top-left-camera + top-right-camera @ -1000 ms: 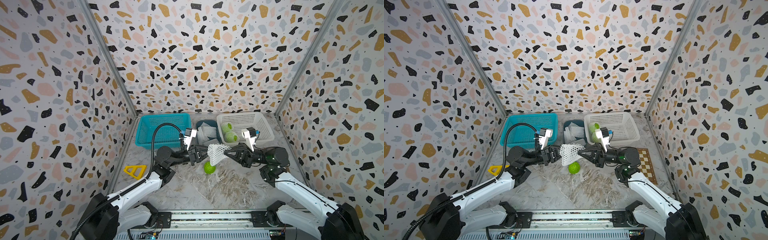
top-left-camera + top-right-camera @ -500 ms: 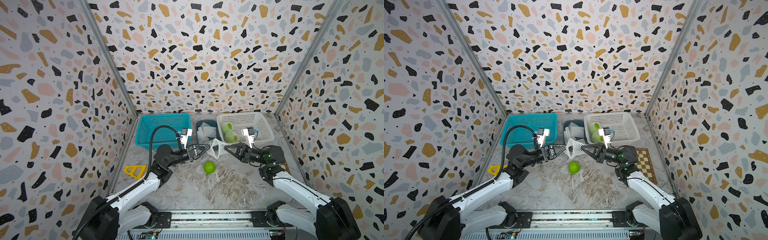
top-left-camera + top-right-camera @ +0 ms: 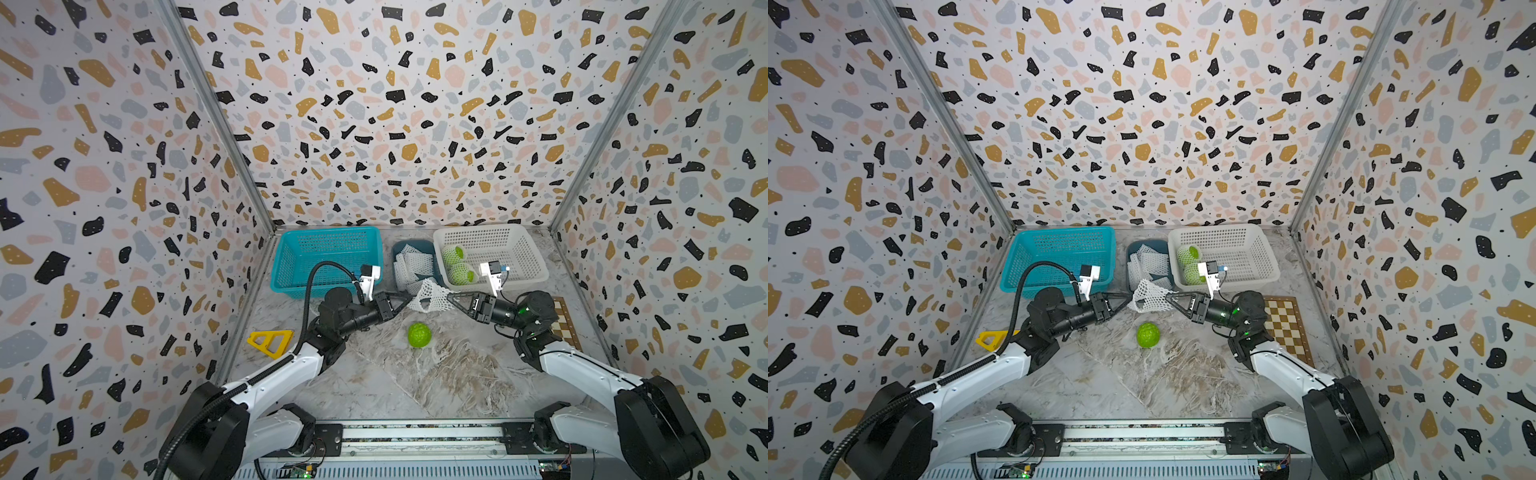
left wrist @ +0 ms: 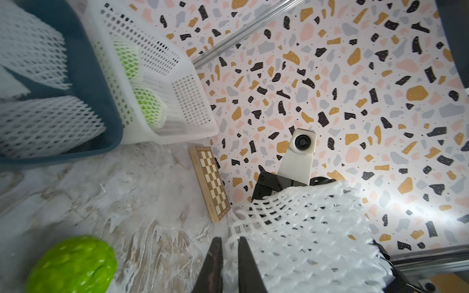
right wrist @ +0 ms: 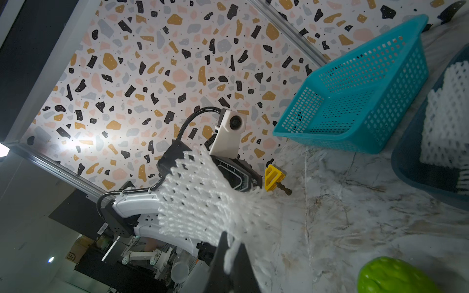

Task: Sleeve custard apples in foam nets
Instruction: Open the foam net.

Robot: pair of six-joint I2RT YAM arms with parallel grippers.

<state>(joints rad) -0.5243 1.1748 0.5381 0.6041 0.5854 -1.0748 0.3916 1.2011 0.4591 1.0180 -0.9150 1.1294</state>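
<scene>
Our left gripper [image 3: 409,296] and right gripper [image 3: 451,296] each clamped on one foam net [image 3: 428,296], held between them, bare custard apple [image 3: 419,335] at the table's [image 3: 374,386] middle

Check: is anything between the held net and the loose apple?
Nothing visible. The net, pinched by the left claw and right claw, hangs in the air apart from the apple; only bare table shows in the gap between them.

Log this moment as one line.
left gripper: shut on foam net; right gripper: shut on foam net; bare custard apple: on table; sleeved custard apples: two in white basket
</scene>
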